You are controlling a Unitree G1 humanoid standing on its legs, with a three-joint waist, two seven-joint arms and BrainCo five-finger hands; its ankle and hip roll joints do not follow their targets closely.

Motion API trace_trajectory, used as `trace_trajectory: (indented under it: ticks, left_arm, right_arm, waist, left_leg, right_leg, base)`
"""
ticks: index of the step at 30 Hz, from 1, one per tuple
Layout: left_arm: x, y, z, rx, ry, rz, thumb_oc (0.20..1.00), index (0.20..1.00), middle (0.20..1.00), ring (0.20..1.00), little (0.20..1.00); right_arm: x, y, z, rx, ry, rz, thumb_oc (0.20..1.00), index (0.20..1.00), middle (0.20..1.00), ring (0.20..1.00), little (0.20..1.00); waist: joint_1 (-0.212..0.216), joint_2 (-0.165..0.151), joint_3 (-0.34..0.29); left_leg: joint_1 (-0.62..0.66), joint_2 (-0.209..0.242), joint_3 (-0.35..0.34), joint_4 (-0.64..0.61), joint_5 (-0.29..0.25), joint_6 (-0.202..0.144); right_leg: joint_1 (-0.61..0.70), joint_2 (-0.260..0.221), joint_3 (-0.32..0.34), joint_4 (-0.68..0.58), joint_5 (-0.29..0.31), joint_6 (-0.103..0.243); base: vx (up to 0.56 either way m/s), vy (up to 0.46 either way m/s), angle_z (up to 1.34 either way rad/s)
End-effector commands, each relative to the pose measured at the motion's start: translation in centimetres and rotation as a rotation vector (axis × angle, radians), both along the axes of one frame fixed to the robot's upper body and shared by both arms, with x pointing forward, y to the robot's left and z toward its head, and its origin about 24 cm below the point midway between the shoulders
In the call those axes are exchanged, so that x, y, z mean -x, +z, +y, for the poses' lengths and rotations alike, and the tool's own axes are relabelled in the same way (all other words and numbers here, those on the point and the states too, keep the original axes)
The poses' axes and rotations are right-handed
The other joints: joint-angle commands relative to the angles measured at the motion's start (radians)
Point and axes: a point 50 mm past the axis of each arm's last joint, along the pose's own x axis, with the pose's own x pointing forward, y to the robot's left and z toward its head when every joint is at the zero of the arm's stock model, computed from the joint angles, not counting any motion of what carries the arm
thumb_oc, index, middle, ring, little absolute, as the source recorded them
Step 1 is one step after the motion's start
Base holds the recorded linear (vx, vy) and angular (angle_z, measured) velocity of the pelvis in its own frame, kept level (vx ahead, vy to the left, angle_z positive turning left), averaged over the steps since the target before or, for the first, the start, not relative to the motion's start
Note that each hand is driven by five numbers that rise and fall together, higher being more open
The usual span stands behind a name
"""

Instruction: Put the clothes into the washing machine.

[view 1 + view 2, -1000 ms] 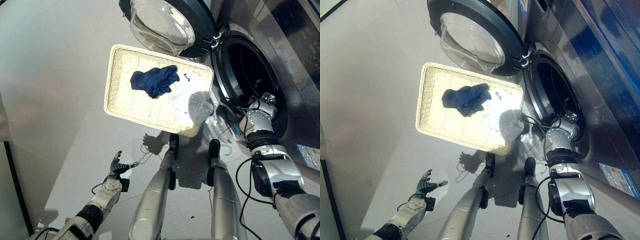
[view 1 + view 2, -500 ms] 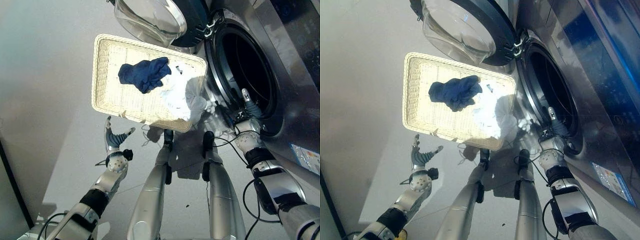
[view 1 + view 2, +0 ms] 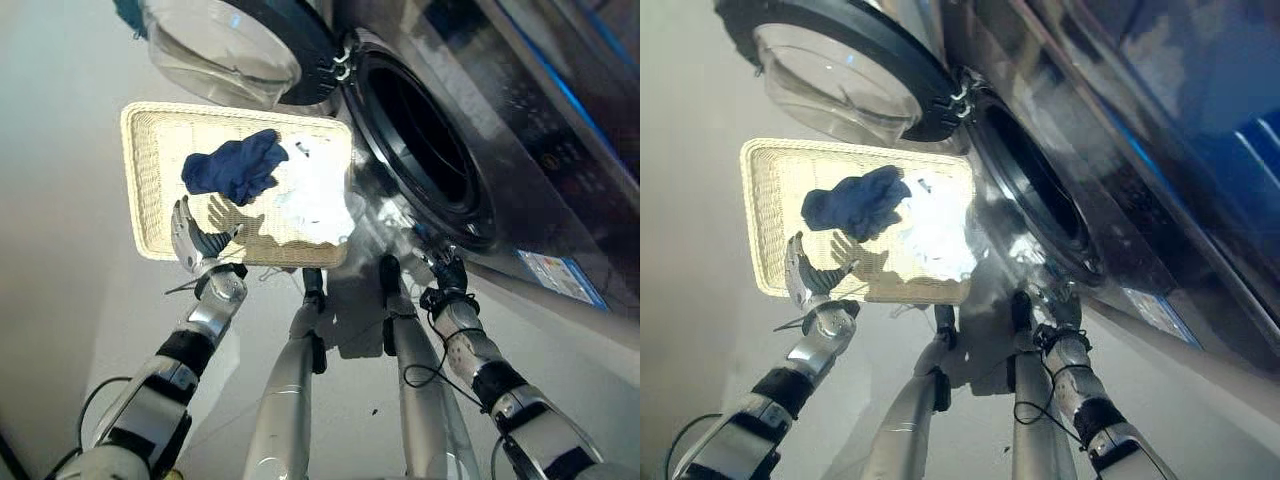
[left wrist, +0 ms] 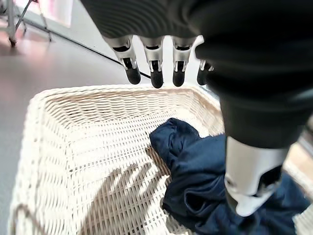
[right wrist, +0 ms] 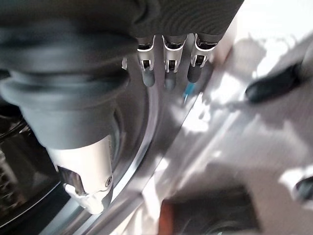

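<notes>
— What does the room look like underfoot?

— A smooth pale grey floor (image 3: 70, 330), glossy enough to catch light. A white wicker basket (image 3: 150, 190) sits flat on it, right beside the washing machine (image 3: 520, 130), whose steel front reflects blue and white glare.

— Is the machine open?

— Yes. Its round door (image 3: 235, 45), dark-rimmed with a bulging glass centre, is swung wide above the basket's far edge, and the dark drum opening (image 3: 420, 150) is exposed.

— Where are the clothes?

— In the basket. A dark blue garment (image 3: 232, 167) lies crumpled near the middle, and a white garment (image 3: 312, 195) lies touching it on the side toward the machine.

— And the hands?

— The left hand (image 3: 195, 240) hovers over the basket's near rim, fingers (image 4: 154, 73) straight and spread, holding nothing; the blue garment lies just past its thumb. The right hand (image 3: 447, 278) is low by the machine's front below the drum opening, fingers (image 5: 168, 66) relaxed and straight, empty.
</notes>
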Motion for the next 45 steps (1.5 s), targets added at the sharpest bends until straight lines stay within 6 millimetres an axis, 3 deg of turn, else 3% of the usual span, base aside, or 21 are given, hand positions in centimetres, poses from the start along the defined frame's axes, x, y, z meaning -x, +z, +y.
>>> trace_trajectory:
  ticks: [1,7,10,24,26,27,28,34,39,45]
  left_arm:
    - [-0.6,2.2,3.8,-0.029,0.131,0.045,1.000,1.000,1.000,1.000,1.000]
    - [-1.7,4.5,5.7,-0.027,0.202,0.108,1.000,1.000,1.000,1.000,1.000]
    - [-2.2,6.7,6.6,-0.033,0.269,0.119,1.000,1.000,1.000,1.000,1.000]
    - [-1.9,11.2,9.4,-0.055,0.446,0.070,1.000,1.000,1.000,1.000,1.000]
    - [-1.9,11.6,9.6,-0.065,0.456,0.073,0.586,0.586,0.586,0.586,0.586]
    - [-1.8,11.8,9.7,-0.071,0.461,0.076,0.454,0.454,0.454,0.454,0.454]
    - [-1.8,12.0,9.7,-0.078,0.464,0.078,0.200,0.200,0.200,0.200,0.200]
    - [-1.9,12.6,9.6,-0.100,0.456,0.035,0.200,0.200,0.200,0.200,0.200]
    - [-2.2,13.2,8.7,-0.062,0.372,-0.110,0.200,0.200,0.200,0.200,0.200]
    - [-1.6,12.7,8.1,-0.005,0.257,-0.251,0.222,0.222,0.222,0.222,0.222]
  right_arm:
    - [0.2,1.0,2.4,0.085,0.167,-0.061,1.000,1.000,1.000,1.000,1.000]
    - [0.6,0.9,3.3,0.125,0.236,-0.065,1.000,1.000,1.000,1.000,1.000]
    - [0.7,1.3,3.7,0.130,0.269,-0.078,1.000,1.000,1.000,1.000,1.000]
    - [1.4,1.4,4.1,0.125,0.308,-0.102,1.000,1.000,1.000,1.000,1.000]
    - [1.5,1.4,4.1,0.128,0.314,-0.102,1.000,1.000,1.000,1.000,1.000]
    - [1.6,1.4,4.1,0.132,0.318,-0.102,1.000,1.000,1.000,1.000,1.000]
    - [1.6,1.4,4.2,0.138,0.323,-0.101,1.000,1.000,1.000,1.000,1.000]
    - [1.8,1.0,4.2,0.149,0.341,-0.090,1.000,1.000,1.000,1.000,1.000]
    - [1.9,0.5,4.5,0.170,0.349,-0.064,1.000,1.000,1.000,1.000,1.000]
    - [2.5,-0.4,3.4,0.193,0.313,-0.036,1.000,1.000,1.000,1.000,1.000]
  waist:
    - [-0.022,-0.061,-0.014]
    - [-0.067,-0.084,-0.014]
    - [-0.101,-0.105,-0.014]
    - [-0.163,-0.148,-0.014]
    - [-0.167,-0.150,-0.014]
    - [-0.168,-0.152,-0.014]
    - [-0.169,-0.153,-0.014]
    - [-0.161,-0.150,-0.014]
    - [-0.135,-0.135,-0.014]
    - [-0.075,-0.098,-0.014]
  left_leg:
    - [-0.037,-0.071,0.037,0.161,-0.114,-0.011]
    - [-0.054,-0.068,0.074,0.205,-0.152,-0.011]
    - [-0.081,-0.066,0.093,0.250,-0.183,-0.007]
    - [-0.173,-0.047,0.119,0.353,-0.258,-0.009]
    - [-0.180,-0.046,0.118,0.360,-0.264,-0.009]
    - [-0.184,-0.047,0.117,0.361,-0.265,-0.008]
    - [-0.188,-0.047,0.116,0.364,-0.266,-0.009]
    - [-0.183,-0.053,0.103,0.354,-0.267,-0.005]
    - [-0.147,-0.064,0.077,0.321,-0.250,-0.002]
    - [-0.091,-0.087,0.023,0.254,-0.213,0.005]
  right_leg:
    - [0.023,0.057,-0.011,-0.149,0.105,0.002]
    - [-0.006,0.057,0.020,-0.154,0.116,0.009]
    - [-0.044,0.058,0.043,-0.148,0.124,0.011]
    - [-0.157,0.049,0.069,-0.134,0.148,0.018]
    - [-0.166,0.049,0.070,-0.131,0.149,0.019]
    - [-0.170,0.049,0.070,-0.130,0.150,0.019]
    - [-0.175,0.049,0.070,-0.129,0.150,0.019]
    - [-0.174,0.055,0.071,-0.122,0.146,0.018]
    - [-0.141,0.063,0.069,-0.114,0.132,0.014]
    - [-0.078,0.066,0.044,-0.114,0.110,0.007]
  base:
    - [-0.01,0.166,-0.17]
    - [-0.01,0.131,-0.13]
    - [-0.01,0.106,-0.09]
    - [0.01,0.032,0.00]
    - [0.00,0.000,0.00]
    - [0.00,0.000,0.00]
    - [0.00,0.000,0.00]
    - [-0.01,-0.023,0.02]
    - [-0.01,-0.057,0.05]
    - [-0.01,-0.086,0.04]
